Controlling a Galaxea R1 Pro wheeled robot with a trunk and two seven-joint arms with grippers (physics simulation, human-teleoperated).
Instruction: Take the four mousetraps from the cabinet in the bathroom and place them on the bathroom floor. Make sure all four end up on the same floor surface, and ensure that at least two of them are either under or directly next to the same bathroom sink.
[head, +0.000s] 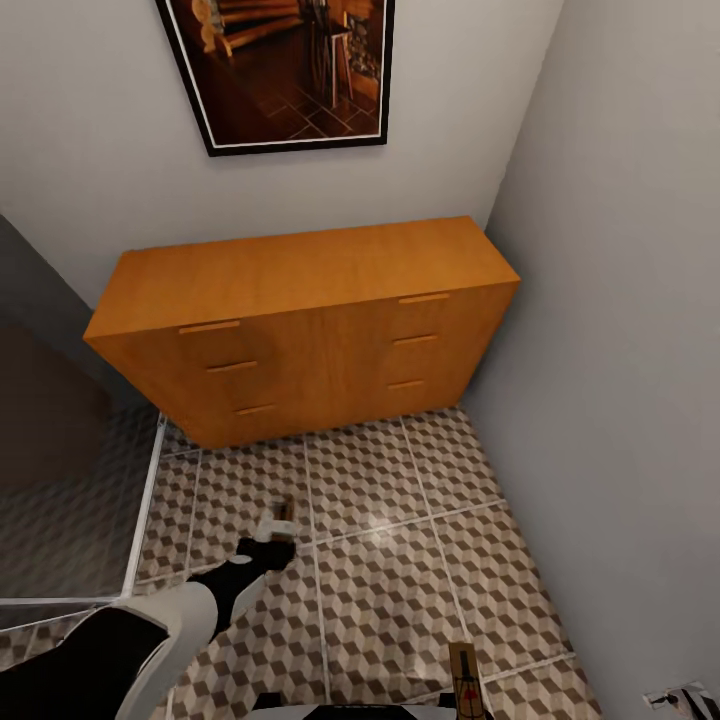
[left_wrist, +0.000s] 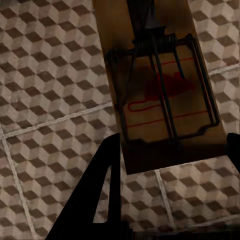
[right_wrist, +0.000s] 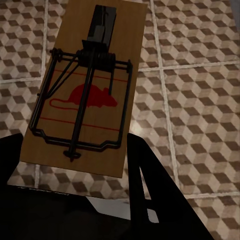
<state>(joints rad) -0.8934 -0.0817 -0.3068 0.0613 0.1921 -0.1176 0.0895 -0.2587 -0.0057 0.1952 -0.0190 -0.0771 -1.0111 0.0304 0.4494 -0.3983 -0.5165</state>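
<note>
The orange-brown cabinet (head: 300, 320) stands against the back wall with its drawers closed. My left gripper (head: 272, 535) hangs low over the bathroom floor (head: 400, 560), shut on a tan mousetrap (head: 286, 508). In the left wrist view that mousetrap (left_wrist: 160, 95) sits between the dark fingers (left_wrist: 100, 200) of the left gripper (left_wrist: 170, 150), above the tiles. My right gripper (right_wrist: 75, 167) is shut on a second mousetrap (right_wrist: 85, 95), whose red mouse mark and black wire show clearly. The same trap (head: 466, 682) shows at the lower edge of the head view. The bathroom sink is out of view.
A grey wall (head: 620, 350) closes the right side next to the cabinet. A dark framed picture (head: 290, 70) hangs above it. A glass panel with a pale frame (head: 145, 500) borders the tiles on the left. Part of my right arm shows at the lower right corner.
</note>
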